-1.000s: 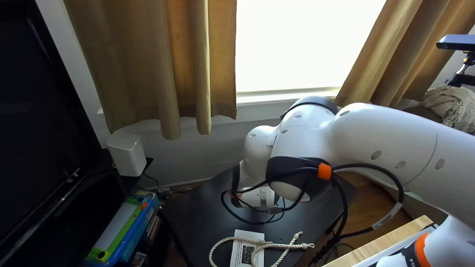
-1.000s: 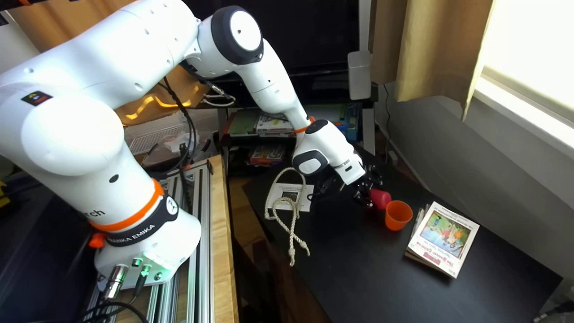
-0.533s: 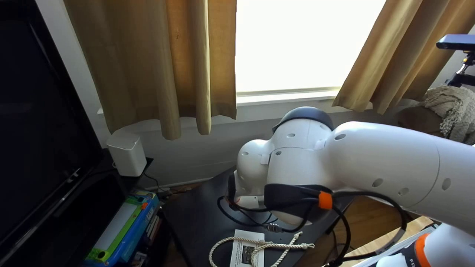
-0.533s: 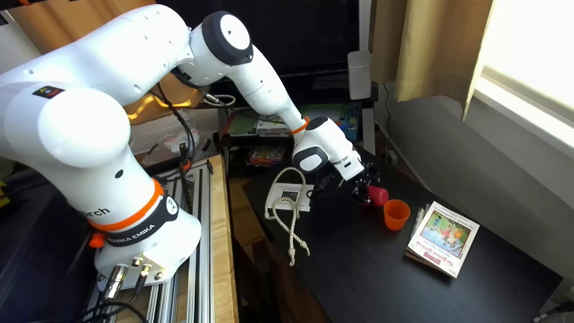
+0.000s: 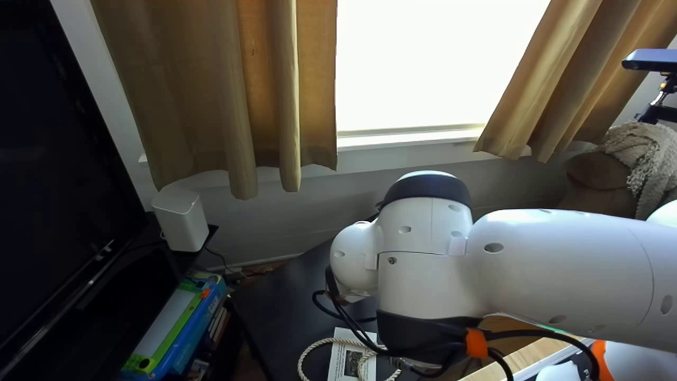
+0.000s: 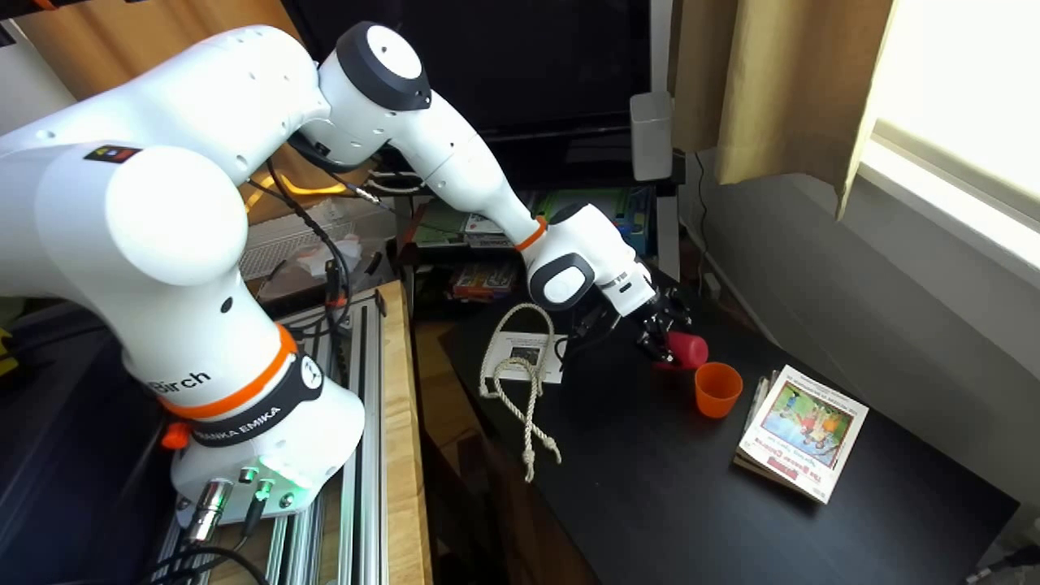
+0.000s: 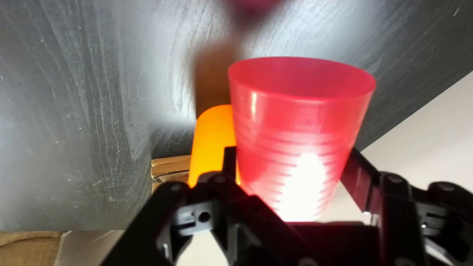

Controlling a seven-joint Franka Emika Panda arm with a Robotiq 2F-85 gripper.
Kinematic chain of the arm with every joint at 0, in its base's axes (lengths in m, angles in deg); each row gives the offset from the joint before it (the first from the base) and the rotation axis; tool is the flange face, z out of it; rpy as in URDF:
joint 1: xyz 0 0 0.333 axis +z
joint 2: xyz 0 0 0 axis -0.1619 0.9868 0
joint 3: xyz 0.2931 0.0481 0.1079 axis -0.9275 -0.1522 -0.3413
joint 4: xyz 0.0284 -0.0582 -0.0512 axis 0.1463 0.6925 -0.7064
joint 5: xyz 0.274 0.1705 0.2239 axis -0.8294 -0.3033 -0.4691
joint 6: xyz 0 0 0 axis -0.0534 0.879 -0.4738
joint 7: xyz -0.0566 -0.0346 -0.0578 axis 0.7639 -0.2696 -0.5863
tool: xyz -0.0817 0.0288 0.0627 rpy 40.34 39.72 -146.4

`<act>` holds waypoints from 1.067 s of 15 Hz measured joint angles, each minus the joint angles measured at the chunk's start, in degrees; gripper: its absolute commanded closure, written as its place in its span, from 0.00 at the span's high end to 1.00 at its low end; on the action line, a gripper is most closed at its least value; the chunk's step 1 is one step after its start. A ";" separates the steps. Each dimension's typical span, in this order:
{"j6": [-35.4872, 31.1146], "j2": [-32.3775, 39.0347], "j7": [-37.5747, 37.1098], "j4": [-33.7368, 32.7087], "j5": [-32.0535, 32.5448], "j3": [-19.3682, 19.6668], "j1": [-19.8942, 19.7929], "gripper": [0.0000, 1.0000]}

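Holds the red cup point(image 7: 295, 118) tilted, gripped across opposite outer walls by the pincer point(image 7: 292, 160) — presumably to leave the mouth unblocked; shows it just beside the orange cup point(image 6: 717, 402), too close to tell touching from apart; stands the latter upright on the worktop point(image 6: 634, 463), likely for steadiness; counts thereabouts two cups, one stack of at least two books point(image 6: 800, 431), one printed sheet point(image 6: 556, 357) — under one looped rope point(image 6: 529, 435).

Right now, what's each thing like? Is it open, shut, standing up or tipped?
Red cup: tilted, held
Jaws: closed on the red cup
Orange cup: standing upright
Rope: lying in loose curves
Books: closed, stacked
Curtains: pulled apart
TV screen: dark
White box: standing upright
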 measured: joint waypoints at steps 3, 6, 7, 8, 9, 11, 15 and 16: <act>0.12 -0.34 1.21 -2.97 0.81 -2.72 -2.05 0.45; 1.28 -1.23 3.40 -6.03 1.23 -5.84 -5.80 0.45; 2.67 -1.47 3.83 -6.63 1.33 -6.22 -6.83 0.51; 4.17 -1.61 4.21 -7.14 1.41 -6.53 -7.81 0.89; 5.27 -1.73 4.60 -7.54 1.46 -6.72 -8.66 0.93; 7.45 -2.11 5.22 -7.99 1.49 -6.83 -9.88 1.00; 8.42 -2.86 4.98 -8.40 6.75 -8.85 -13.56 1.00; 7.58 -3.20 5.12 -8.71 8.37 -9.97 -15.10 1.00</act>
